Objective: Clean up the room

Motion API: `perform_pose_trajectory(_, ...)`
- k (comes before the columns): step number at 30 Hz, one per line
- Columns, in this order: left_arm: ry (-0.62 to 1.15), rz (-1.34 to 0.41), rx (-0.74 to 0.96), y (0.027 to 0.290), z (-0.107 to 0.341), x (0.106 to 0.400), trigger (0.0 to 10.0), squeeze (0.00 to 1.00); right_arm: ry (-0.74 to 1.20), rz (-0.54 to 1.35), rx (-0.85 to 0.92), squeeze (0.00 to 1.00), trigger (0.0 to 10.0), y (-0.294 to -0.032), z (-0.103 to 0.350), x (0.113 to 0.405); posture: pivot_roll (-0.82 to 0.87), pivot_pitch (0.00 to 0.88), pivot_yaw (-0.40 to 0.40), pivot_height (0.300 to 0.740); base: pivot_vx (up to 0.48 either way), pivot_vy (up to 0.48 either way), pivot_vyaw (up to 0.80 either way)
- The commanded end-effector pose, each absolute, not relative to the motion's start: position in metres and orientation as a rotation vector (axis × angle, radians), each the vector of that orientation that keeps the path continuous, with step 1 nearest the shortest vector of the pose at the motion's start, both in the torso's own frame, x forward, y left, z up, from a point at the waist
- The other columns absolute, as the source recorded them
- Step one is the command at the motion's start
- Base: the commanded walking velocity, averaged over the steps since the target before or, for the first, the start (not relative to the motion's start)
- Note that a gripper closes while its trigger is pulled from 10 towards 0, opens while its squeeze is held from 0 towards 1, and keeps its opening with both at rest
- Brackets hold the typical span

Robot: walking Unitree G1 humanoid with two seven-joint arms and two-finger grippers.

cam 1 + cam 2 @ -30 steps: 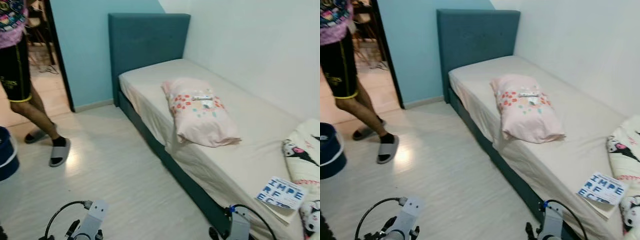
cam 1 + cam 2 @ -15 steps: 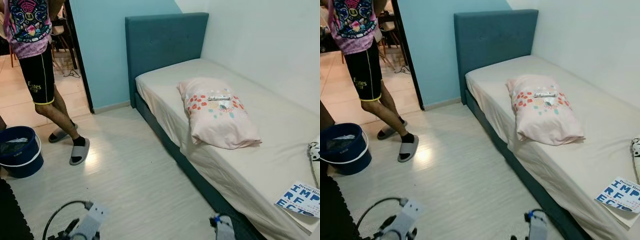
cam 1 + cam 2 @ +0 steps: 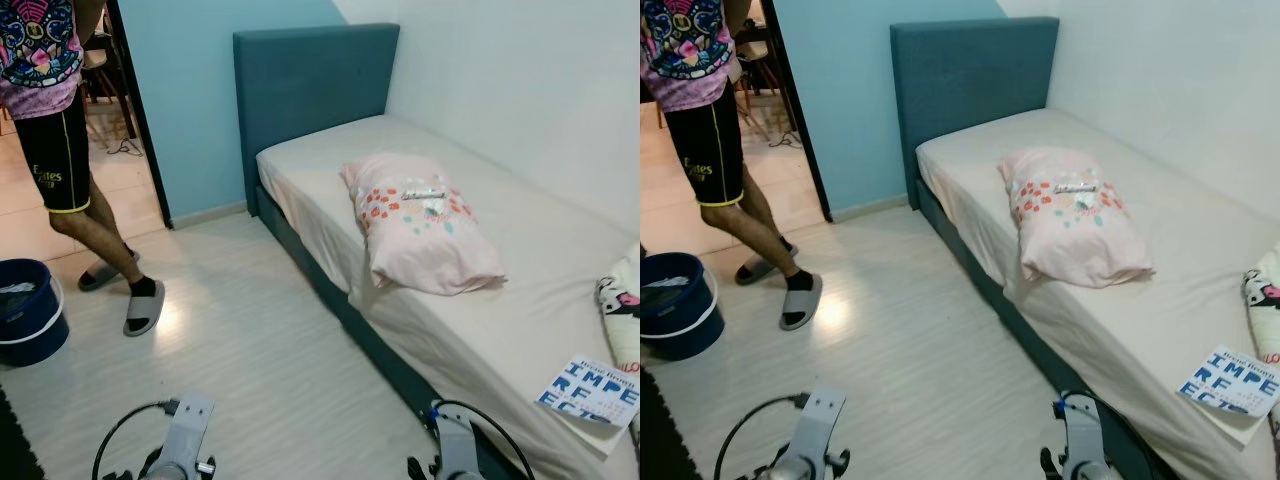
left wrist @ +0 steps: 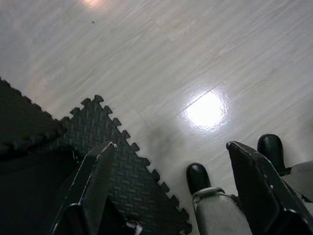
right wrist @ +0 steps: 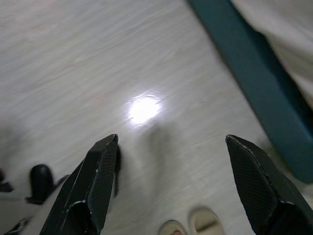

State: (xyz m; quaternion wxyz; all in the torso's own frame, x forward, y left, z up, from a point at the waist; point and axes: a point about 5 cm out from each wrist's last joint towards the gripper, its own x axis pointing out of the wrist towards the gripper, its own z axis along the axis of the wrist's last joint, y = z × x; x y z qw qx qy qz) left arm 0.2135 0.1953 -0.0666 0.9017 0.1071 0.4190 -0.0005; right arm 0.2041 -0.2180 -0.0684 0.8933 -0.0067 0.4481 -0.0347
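Left gripper [image 4: 171, 191] and right gripper [image 5: 168, 186] both spread wide, empty, hanging low over floor [image 3: 250, 350]. Clutter sits apart on bed [image 3: 520, 300]: pillow [image 3: 425, 225] mid-mattress, printed paper [image 3: 587, 389] near edge. Risks: person [image 3: 60, 150] and blue bucket [image 3: 25, 310] stand nearby, collision if robot turns left; paper may slide off bed under clumsy grasp.

A pillow [image 3: 425, 225] lies on the bed [image 3: 530, 290] at right; a bucket [image 3: 28, 310] stands far left.

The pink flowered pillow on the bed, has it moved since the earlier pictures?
No. The pink flowered pillow keeps its place on the mattress; only the camera shifted.
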Motion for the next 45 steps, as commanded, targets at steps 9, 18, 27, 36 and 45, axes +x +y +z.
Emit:
perform_pose_trajectory(9, 1.007, -0.025, 0.218, 0.199, -0.088, 0.171, 10.0, 0.0, 0.963, -0.274, 0.116, 0.0, 10.0, -0.246, -0.075, 0.178, -0.03, 0.0, -0.068, 0.74, 0.48, 0.0, 0.0)
perform_pose_trajectory(18, 1.024, -0.066, 0.234, 0.193, -0.092, 0.165, 10.0, 0.0, 1.041, -0.207, 0.026, 0.0, 10.0, -0.241, -0.085, 0.16, -0.01, 0.0, -0.09, 0.74, 0.48, 0.0, 0.0)
perform_pose_trajectory(27, 1.015, -0.146, 0.298, 0.192, -0.09, 0.168, 10.0, 0.0, 0.965, -0.213, 0.043, 0.0, 10.0, -0.234, -0.077, 0.182, -0.01, 0.0, -0.053, 0.74, 0.48, 0.0, 0.0)
perform_pose_trajectory(36, 1.03, -0.156, 0.293, 0.193, -0.092, 0.164, 10.0, 0.0, 0.828, -0.214, 0.072, 0.0, 10.0, -0.233, -0.059, 0.213, -0.02, 0.0, -0.036, 0.74, 0.48, 0.0, 0.0)
perform_pose_trajectory(45, 1.027, -0.158, 0.281, 0.19, -0.093, 0.161, 10.0, 0.0, 0.673, -0.206, 0.086, 0.0, 10.0, -0.235, -0.03, 0.253, -0.02, 0.0, -0.036, 0.74, 0.48, 0.0, -0.36)
